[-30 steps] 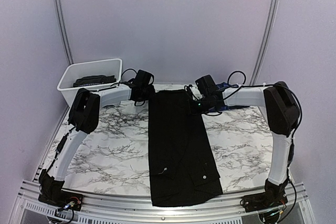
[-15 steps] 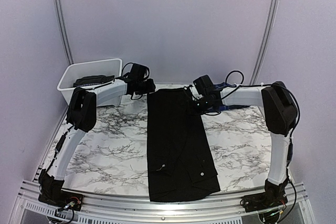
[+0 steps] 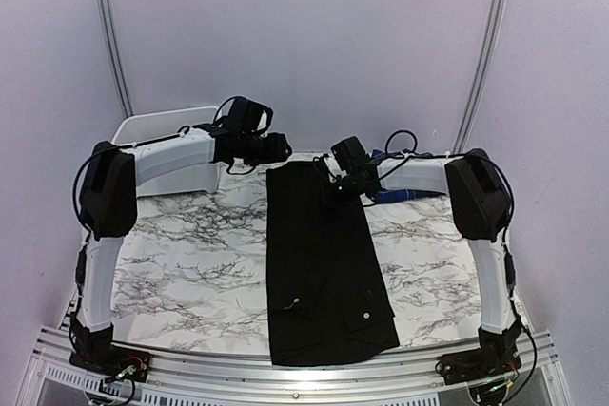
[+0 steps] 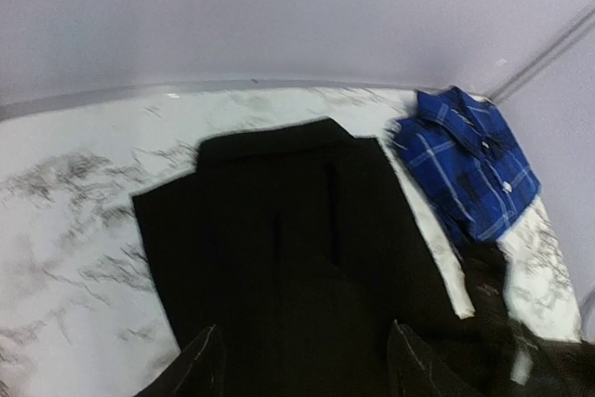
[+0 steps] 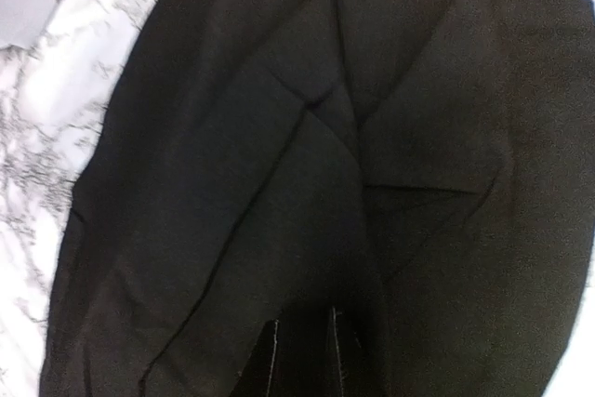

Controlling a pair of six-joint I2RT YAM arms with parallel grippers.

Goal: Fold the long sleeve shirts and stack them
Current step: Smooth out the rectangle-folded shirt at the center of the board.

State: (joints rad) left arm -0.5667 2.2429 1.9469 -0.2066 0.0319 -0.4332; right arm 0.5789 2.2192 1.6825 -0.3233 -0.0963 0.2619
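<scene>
The black long sleeve shirt (image 3: 324, 263) lies folded in a long strip down the middle of the marble table (image 3: 190, 254). It also shows in the left wrist view (image 4: 297, 220) and fills the right wrist view (image 5: 307, 137). The blue plaid shirt (image 3: 395, 192) (image 4: 465, 160) lies folded at the back right. My left gripper (image 3: 278, 147) (image 4: 302, 369) hangs open above the black shirt's far left corner, with nothing between its fingers. My right gripper (image 3: 333, 189) (image 5: 305, 355) is low over the shirt's far right part, its jaws almost together. Whether cloth is pinched there is hidden in shadow.
A white bin (image 3: 157, 132) with something dark inside stands at the back left, partly behind my left arm. The purple back wall (image 3: 304, 45) runs close behind the shirts. A metal rail (image 3: 285, 377) borders the near edge.
My left gripper has opened, let go of the black shirt's far edge and risen. The right gripper has slid left over the shirt. The shirt's far end has shifted slightly left.
</scene>
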